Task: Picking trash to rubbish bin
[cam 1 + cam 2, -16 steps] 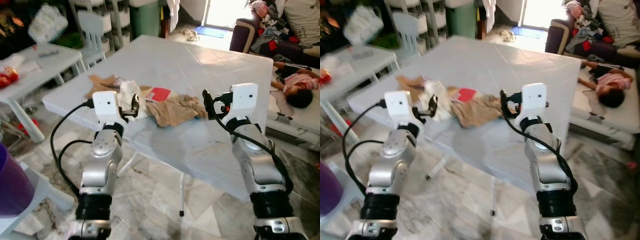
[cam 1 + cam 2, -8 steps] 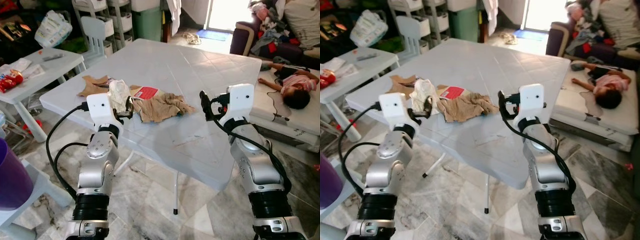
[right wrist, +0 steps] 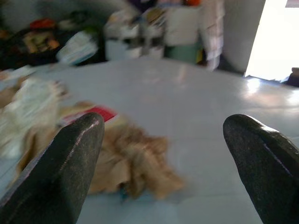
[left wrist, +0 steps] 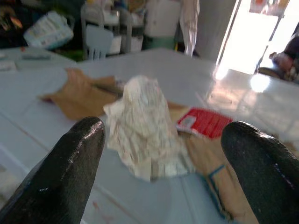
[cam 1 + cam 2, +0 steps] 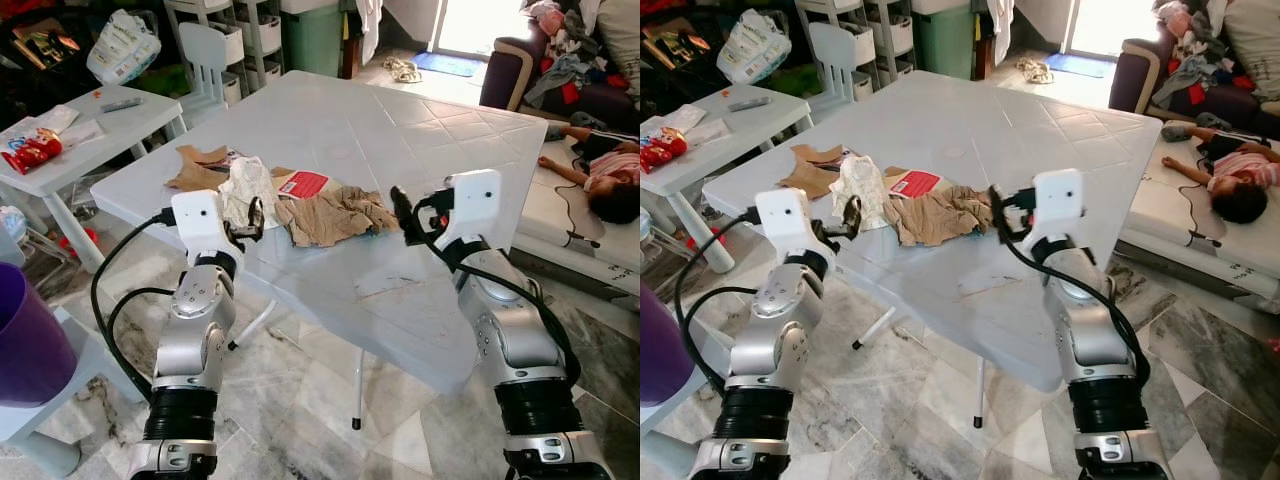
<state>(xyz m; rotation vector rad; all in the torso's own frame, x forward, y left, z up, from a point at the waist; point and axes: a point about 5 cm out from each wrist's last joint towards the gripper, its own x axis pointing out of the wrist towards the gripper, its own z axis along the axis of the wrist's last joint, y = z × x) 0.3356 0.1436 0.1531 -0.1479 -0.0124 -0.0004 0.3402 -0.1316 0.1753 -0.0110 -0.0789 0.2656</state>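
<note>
The big white surface (image 5: 420,130) holds the trash near its edge, easy to reach: brown paper (image 5: 335,215), then a white crumpled wad (image 4: 147,126). The left gripper (image 5: 252,218) and right gripper (image 5: 400,210) wait wide open, holding nothing

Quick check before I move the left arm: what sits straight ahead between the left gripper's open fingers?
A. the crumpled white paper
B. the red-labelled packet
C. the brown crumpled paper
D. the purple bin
A. In the left wrist view the crumpled white paper stands framed between the left gripper's two spread fingers, with the red-labelled packet off to one side behind it on the white table.
</note>
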